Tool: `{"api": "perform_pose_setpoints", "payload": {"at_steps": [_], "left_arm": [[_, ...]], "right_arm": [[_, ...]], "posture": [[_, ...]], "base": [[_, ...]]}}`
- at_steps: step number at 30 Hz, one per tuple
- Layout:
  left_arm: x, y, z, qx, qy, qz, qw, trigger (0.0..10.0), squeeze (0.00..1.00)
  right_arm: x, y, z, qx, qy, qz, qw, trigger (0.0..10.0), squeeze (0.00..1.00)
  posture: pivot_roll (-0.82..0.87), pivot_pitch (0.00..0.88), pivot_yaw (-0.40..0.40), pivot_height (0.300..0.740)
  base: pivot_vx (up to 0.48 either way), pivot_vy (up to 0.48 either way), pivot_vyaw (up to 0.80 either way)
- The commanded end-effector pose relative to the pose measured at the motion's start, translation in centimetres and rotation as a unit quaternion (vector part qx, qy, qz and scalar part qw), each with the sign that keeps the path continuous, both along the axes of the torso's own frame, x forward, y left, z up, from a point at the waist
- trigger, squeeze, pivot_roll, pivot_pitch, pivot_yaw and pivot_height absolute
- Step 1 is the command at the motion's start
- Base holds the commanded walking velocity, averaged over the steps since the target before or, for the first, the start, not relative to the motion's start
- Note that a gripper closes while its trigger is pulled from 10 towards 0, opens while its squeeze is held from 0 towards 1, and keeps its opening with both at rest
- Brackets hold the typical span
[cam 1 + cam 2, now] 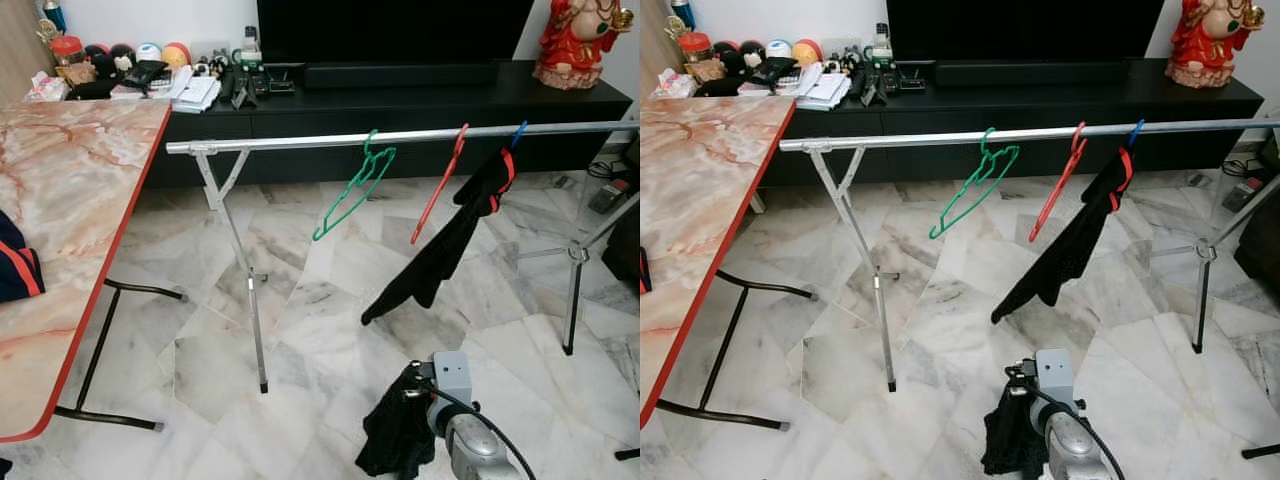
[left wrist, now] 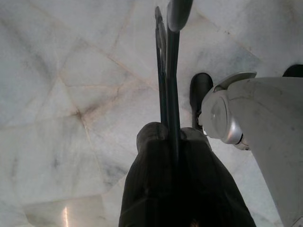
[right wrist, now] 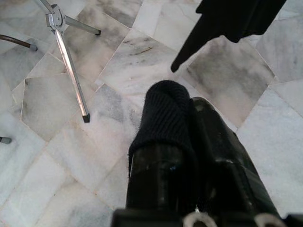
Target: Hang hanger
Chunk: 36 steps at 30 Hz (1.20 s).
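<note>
Right hand (image 1: 405, 400) clamps black garment (image 1: 395, 440); green hanger (image 1: 352, 190) hangs beyond

You're looking at a grey-veined white marble floor (image 1: 330, 300), a marble-topped, red-edged table (image 1: 70, 200) on black legs at left, and a long black TV cabinet (image 1: 400, 95) against the white back wall (image 1: 150, 20).

Marble-top table (image 1: 70, 190) left; black TV cabinet (image 1: 420, 105) behind; red figurine (image 1: 580, 40) on cabinet; clutter (image 1: 150, 75) at cabinet's left end.
</note>
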<state>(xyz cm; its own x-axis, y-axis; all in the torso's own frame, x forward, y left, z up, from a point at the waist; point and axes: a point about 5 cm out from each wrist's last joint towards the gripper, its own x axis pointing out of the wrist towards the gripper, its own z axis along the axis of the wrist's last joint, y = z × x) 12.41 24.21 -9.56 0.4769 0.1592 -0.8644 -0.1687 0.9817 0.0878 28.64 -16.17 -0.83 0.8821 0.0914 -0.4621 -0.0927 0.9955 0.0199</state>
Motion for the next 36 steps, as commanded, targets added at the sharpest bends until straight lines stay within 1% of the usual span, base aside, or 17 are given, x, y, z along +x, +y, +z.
{"api": "perform_pose_setpoints", "payload": {"at_steps": [1,36], "left_arm": [[-1.08,-0.07,-0.37,-0.004,0.016,0.004,1.0,10.0,0.0],[-1.38,0.12,-0.42,-0.002,0.021,0.004,1.0,10.0,0.0]], "right_arm": [[-0.04,-0.17,0.03,-0.001,-0.003,-0.003,1.0,10.0,0.0],[-0.02,-0.16,0.04,-0.002,-0.004,-0.003,1.0,10.0,0.0]], "posture": [[0.0,0.147,-0.005,0.74],[0.0,0.153,-0.001,0.74]], "base": [[-0.24,0.0,0.0],[-0.25,0.0,0.0]]}}
